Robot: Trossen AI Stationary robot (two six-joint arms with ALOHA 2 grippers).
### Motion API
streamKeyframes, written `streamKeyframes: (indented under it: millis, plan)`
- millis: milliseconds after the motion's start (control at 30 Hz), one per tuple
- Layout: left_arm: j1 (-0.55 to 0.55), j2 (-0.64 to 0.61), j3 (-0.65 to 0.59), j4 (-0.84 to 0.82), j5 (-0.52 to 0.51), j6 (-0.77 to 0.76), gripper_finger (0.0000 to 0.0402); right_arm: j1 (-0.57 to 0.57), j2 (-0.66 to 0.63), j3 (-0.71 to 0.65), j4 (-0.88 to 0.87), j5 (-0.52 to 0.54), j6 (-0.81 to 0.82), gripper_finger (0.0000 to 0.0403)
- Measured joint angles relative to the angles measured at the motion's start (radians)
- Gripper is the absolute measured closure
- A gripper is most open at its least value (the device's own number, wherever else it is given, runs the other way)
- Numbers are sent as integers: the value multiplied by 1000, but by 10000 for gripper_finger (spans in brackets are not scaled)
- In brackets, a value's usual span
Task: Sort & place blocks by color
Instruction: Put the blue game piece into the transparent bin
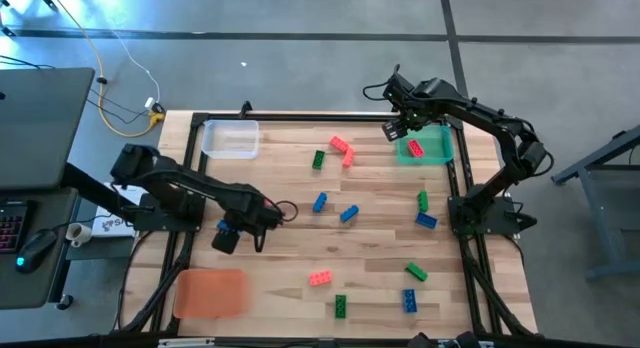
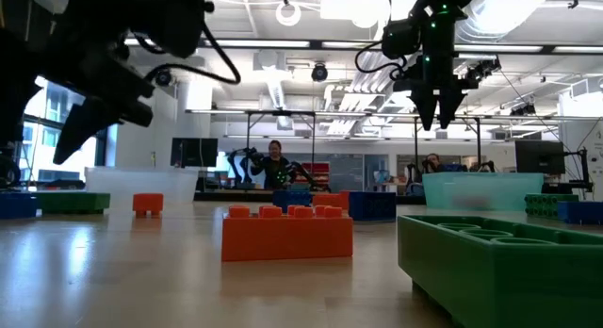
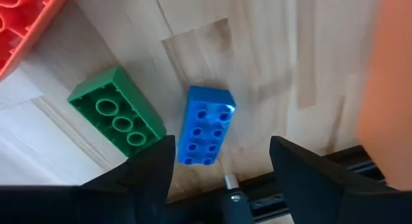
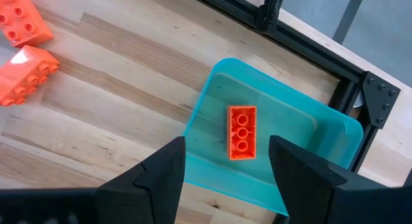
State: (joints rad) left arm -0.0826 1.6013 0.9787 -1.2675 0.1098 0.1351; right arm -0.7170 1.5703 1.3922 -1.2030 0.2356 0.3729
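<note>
Counter (image 1: pixel 290 188) of pale wood carries scattered blocks (image 1: pixel 348 214); one red block (image 4: pixel 243 132) lies in the teal tray (image 4: pixel 335 140) at a far corner. Right gripper (image 4: pixel 225 166) hovers above it, left gripper (image 3: pixel 222 163) above a blue block (image 3: pixel 205 126), both jaws open, empty. Bricks look light, rigid, slick; pinch their long sides.

Left pincer (image 1: pixel 228 235) open, right pincer (image 1: pixel 397 130) open, both raised.

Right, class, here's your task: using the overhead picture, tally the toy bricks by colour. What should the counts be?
Red-orange bricks: 4, one of them in the green tray
Blue bricks: 5
Green bricks: 4
Total: 13 in plain view
</note>
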Motion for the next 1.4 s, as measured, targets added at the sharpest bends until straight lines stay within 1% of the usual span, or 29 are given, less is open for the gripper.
streamKeyframes:
  millis: [133,267,567,767,1100,1233,1400]
  plan:
    - [0,38,0,11,0,0,161,0,0,0,0,0,0,192]
    - [0,38,-10,53,14,-2,161,0,0,0,0,0,0,192]
    - [-5,30,-90,56,39,-8,161,0,0,0,5,-3,-8,192]
    - [-5,30,-116,74,24,-8,161,0,0,0,17,-3,-14,192]
    - [-5,39,-116,131,-15,9,161,0,0,0,34,-4,-15,192]
    - [-5,40,-116,137,-8,54,161,0,0,0,34,-9,-14,192]
    - [-4,40,-130,175,-2,52,161,0,0,0,34,-29,-15,192]
